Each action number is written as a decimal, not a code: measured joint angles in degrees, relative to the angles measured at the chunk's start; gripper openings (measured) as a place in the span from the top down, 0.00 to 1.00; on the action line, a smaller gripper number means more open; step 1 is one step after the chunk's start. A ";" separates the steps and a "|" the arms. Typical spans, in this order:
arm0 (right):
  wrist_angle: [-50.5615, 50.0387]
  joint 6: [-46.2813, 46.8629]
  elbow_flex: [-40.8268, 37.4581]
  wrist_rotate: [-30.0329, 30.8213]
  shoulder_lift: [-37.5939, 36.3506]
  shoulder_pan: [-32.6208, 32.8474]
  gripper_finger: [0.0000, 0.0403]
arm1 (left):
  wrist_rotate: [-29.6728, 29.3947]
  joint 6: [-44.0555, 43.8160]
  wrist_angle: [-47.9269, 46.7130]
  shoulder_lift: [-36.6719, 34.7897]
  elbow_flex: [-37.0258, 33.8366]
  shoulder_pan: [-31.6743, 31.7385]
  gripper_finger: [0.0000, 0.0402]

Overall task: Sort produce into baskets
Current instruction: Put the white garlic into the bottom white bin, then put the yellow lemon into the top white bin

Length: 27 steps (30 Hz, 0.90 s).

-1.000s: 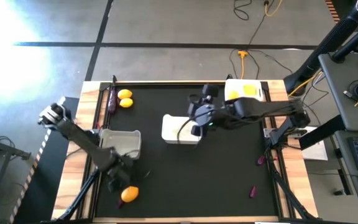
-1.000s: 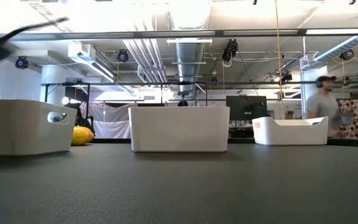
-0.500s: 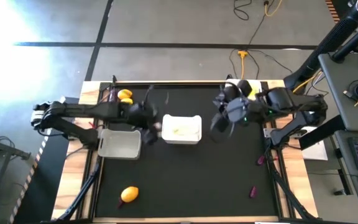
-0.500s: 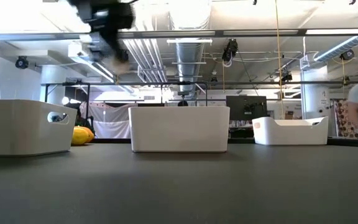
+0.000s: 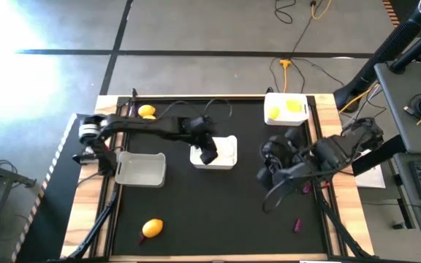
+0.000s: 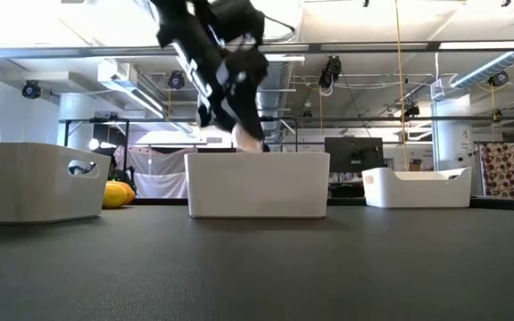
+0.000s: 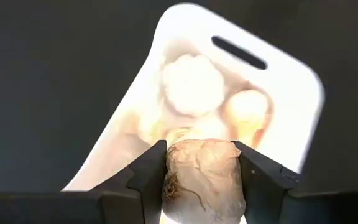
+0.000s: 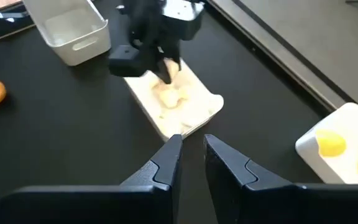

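The left gripper (image 7: 199,180) is clamping a garlic bulb (image 7: 202,177) between its two fingers (image 7: 151,177), and it's hanging right over the middle basket (image 5: 225,151), which is already holding a few more garlic bulbs (image 7: 192,84). In the low view the arm is coming down from above and the gripper's tip is sitting just at that basket's rim (image 6: 257,157).

The right gripper (image 8: 192,155) is hovering over bare mat (image 5: 218,212) to the right of the middle basket, holding nothing, fingers nearly pinched together with just a thin gap showing.

Going outward: there's an empty basket (image 5: 140,168) near the left edge, and a third basket (image 5: 272,102) at the far right corner with two lemons (image 5: 293,106) in it. One orange fruit (image 5: 152,228) is lying loose near the front left of the mat, another yellow-orange one (image 5: 147,111) is sitting at the far left corner, and a small purple piece (image 5: 296,224) is lying near the front right.
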 joint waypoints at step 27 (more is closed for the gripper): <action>8.41 -28.31 -1.11 12.13 -0.04 -7.62 0.85 | -3.68 -33.45 -35.90 -14.43 -1.22 -38.39 0.29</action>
